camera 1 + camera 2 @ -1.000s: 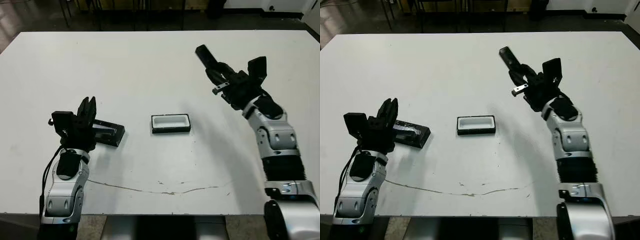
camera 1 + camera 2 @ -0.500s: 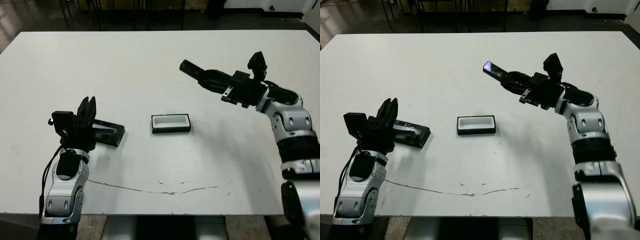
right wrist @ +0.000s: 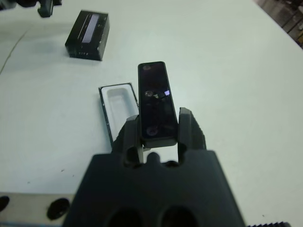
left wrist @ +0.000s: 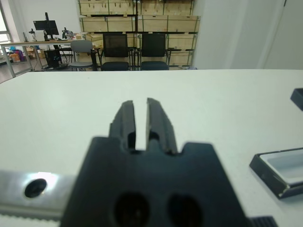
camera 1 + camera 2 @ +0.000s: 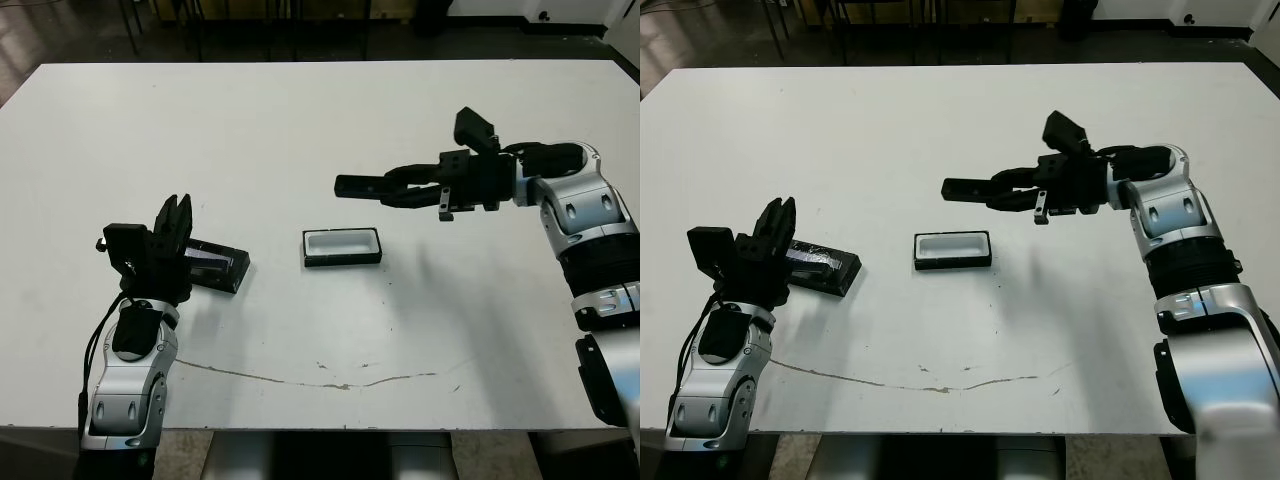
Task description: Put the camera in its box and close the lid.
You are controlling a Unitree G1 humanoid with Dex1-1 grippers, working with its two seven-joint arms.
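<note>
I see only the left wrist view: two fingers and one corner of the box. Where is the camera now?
Observer: The right gripper holds the camera in the air, beyond the box.
Operator: Is the box empty?
Observer: Yes, its white lining shows with nothing inside.
Operator: And where is the lid?
Observer: The lid lies flat on the table, right beside the left gripper, on the box's side of it.
</note>
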